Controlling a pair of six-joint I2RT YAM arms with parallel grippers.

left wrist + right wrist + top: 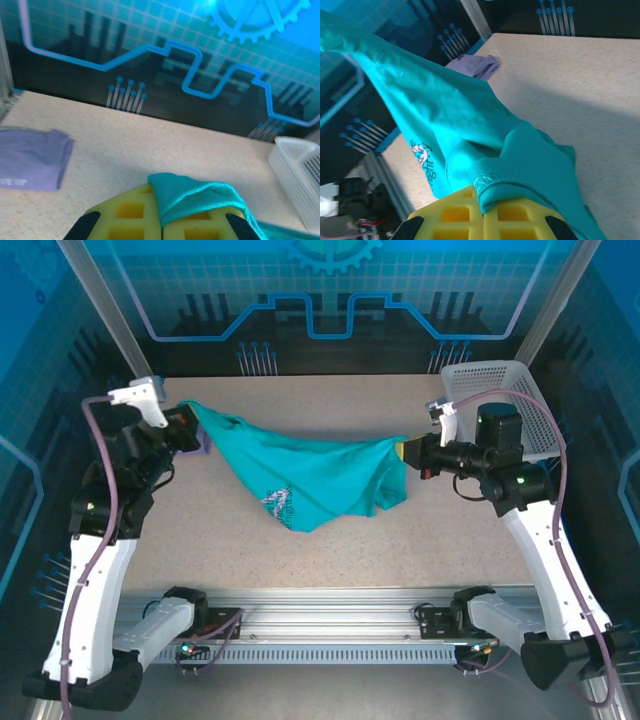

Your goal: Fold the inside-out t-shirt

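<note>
Left gripper [190,429] and right gripper [407,450] are clamped on opposite ends of the teal t-shirt [310,470], which is held stretched between them over the table [450,540].

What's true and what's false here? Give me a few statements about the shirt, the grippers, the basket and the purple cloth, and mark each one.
1. The left gripper and the right gripper are both shut on the t-shirt. True.
2. The t-shirt lies neatly folded on the table. False: it hangs stretched between the two grippers.
3. A white basket stands at the far right corner of the table. True.
4. The lavender garment sits inside the basket. False: the lavender garment lies on the table at the far left.
</note>
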